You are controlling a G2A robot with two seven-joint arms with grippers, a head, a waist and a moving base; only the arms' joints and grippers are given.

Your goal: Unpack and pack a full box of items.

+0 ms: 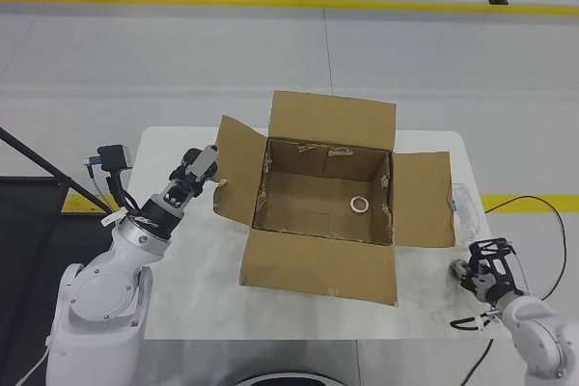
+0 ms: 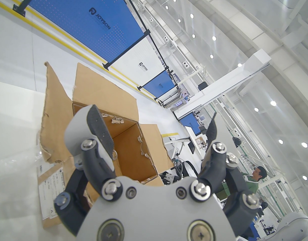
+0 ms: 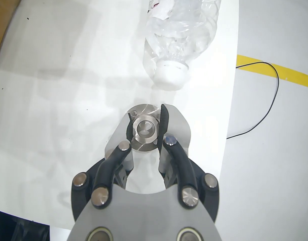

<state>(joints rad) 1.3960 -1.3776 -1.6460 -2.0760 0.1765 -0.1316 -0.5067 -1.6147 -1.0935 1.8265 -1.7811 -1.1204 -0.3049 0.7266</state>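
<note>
Unpacking, I'd say: right gripper (image 3: 146, 116) jaws pinch a shiny round metal flange (image 3: 144, 128) over the white counter (image 3: 56, 51), beside a crushed clear plastic bottle (image 3: 184, 26). Left gripper (image 2: 154, 114) jaws are spread near the open brown cardboard box (image 1: 318, 265). Next up is probably a gentle release.

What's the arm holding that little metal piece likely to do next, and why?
Probably open and leave the metal piece on the table. The right gripper is shut on it beside the crushed bottle, away from the box. The bottle lies out already and one tape roll shows in the box, so it looks like unpacking.
</note>
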